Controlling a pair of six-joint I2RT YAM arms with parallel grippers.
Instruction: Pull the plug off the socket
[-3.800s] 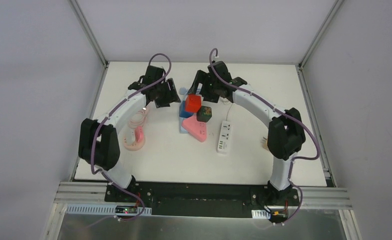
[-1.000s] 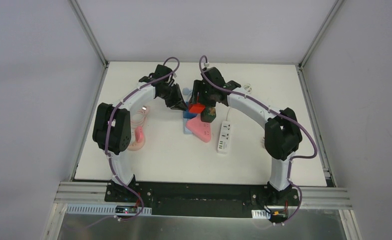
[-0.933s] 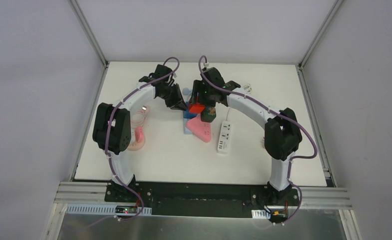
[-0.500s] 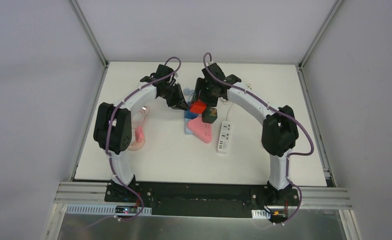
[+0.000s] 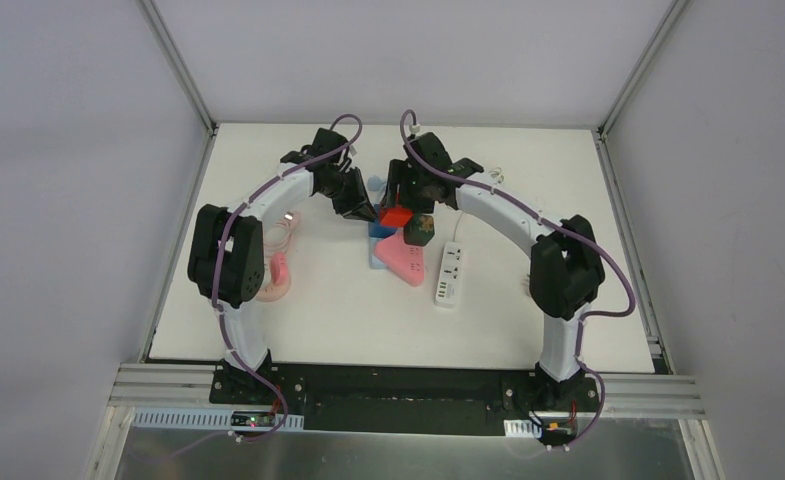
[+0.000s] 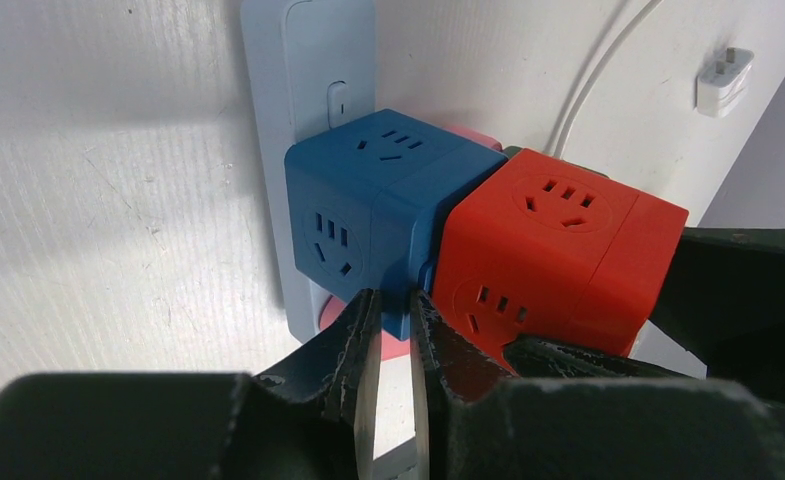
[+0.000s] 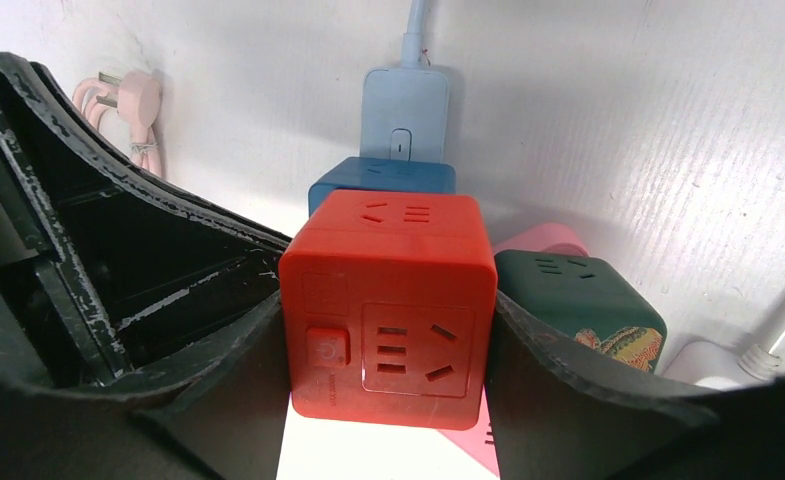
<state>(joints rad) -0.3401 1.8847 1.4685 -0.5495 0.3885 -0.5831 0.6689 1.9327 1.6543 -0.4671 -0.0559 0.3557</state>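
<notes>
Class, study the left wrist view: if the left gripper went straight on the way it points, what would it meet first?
The blue socket cube: the left gripper aims at its lower corner, beside the seam with the red cube. The tips look almost at it; depth is unclear.

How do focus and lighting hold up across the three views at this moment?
Top external: even, soft light, sharp overall, only faint shadows on the table. Left wrist: blue cube crisp, left hand close to the lens, soft and dark. Right wrist: red cube sharp, right hand mostly black shadow; no strong glare.
</notes>
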